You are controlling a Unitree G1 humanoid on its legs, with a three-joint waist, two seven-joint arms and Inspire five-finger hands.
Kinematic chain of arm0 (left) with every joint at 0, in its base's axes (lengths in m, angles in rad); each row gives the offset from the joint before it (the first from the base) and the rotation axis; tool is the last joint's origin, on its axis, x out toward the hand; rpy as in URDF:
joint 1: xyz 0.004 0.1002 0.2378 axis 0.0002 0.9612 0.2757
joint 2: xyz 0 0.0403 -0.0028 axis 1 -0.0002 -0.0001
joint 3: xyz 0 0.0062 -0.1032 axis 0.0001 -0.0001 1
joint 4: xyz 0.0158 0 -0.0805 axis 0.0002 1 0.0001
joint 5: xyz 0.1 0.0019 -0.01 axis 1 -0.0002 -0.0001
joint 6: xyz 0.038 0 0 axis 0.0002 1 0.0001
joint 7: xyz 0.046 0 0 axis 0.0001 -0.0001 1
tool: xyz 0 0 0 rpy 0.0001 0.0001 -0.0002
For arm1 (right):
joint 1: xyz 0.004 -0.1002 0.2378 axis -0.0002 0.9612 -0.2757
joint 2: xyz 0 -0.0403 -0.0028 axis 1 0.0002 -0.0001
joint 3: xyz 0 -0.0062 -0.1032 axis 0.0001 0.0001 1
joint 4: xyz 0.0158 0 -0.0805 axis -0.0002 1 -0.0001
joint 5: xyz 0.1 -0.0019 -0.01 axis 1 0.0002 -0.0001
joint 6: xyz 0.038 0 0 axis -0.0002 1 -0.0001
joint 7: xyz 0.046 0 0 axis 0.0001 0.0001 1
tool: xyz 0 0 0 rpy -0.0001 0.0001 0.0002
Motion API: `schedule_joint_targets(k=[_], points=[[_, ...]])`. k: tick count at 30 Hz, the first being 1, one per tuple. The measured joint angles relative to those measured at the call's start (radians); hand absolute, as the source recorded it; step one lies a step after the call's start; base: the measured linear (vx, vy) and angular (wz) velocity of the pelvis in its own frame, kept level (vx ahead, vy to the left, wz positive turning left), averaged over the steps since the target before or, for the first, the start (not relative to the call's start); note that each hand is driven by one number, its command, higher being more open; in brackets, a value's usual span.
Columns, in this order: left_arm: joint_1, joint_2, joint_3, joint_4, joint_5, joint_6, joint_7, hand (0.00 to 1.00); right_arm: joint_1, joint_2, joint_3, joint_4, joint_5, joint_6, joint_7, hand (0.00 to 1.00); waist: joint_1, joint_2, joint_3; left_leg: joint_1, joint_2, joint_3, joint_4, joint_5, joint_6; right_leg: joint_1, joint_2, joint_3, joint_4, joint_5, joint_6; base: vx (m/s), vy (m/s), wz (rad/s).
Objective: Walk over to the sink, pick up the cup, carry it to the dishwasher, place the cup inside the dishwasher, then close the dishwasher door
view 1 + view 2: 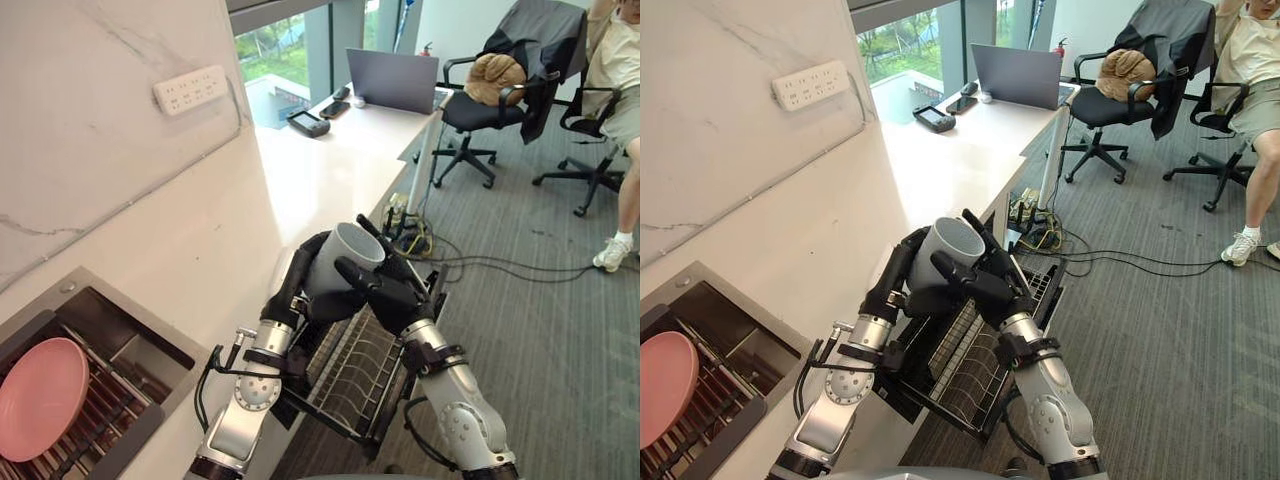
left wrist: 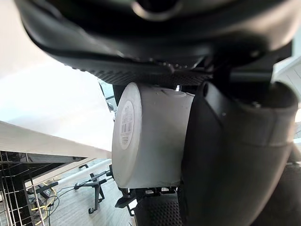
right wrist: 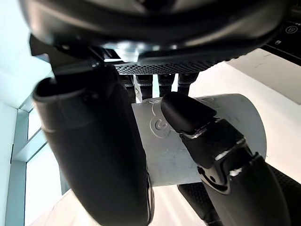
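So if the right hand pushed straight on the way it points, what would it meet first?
The cup, which the right hand already grips; past it, probably the left hand.

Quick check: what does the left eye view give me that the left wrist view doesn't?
Left eye view: the pink plate in the sink, the right hand curled round the cup, and the cup's open mouth. Left wrist view: the label on the cup's base. Both: the cup clasped by the left hand, and the wire dishwasher rack.
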Motion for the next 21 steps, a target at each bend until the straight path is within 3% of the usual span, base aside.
schedule_joint_targets(k=[6,7,13,19,21], points=[[0.001,0.001,-0.010,-0.010,-0.004,0.005,0.017,0.00,-0.015,-0.009,0.029,-0.014,-0.013,-0.019,-0.055,0.00,0.002,0.001,-0.010,-0.009,-0.002,-0.030,-0.010,0.015,0.000,0.003,-0.002,-0.027,0.000,0.000,0.000,-0.03,-0.009,0.14],[0.004,0.001,-0.010,-0.020,-0.004,0.014,0.017,1.00,-0.015,-0.009,0.035,-0.018,-0.013,-0.021,-0.066,0.00,0.002,0.001,-0.014,-0.010,-0.003,-0.034,-0.014,0.018,0.000,0.003,-0.002,-0.032,0.000,0.000,0.000,-0.03,-0.006,0.15],[0.025,0.001,-0.017,-0.083,-0.004,0.032,0.018,1.00,-0.019,-0.004,0.082,-0.043,-0.040,-0.069,-0.154,0.00,0.004,0.001,-0.028,-0.013,-0.007,-0.053,-0.039,0.037,0.002,0.004,-0.004,-0.051,0.000,-0.001,-0.002,-0.04,-0.005,0.10],[0.045,0.001,-0.065,-0.120,-0.073,0.033,-0.033,1.00,-0.025,0.016,0.072,-0.037,-0.143,-0.114,-0.331,0.00,0.011,0.002,-0.029,-0.007,-0.008,-0.059,-0.054,0.050,0.001,0.005,-0.003,-0.058,0.000,-0.001,-0.002,-0.01,-0.003,0.03],[0.050,-0.001,-0.105,-0.127,-0.095,0.031,-0.071,1.00,-0.036,0.031,0.012,-0.015,-0.164,-0.144,-0.398,0.00,0.017,0.002,-0.029,-0.007,-0.009,-0.060,-0.054,0.050,0.001,0.006,-0.004,-0.059,0.000,-0.001,-0.002,0.00,0.000,0.00]])
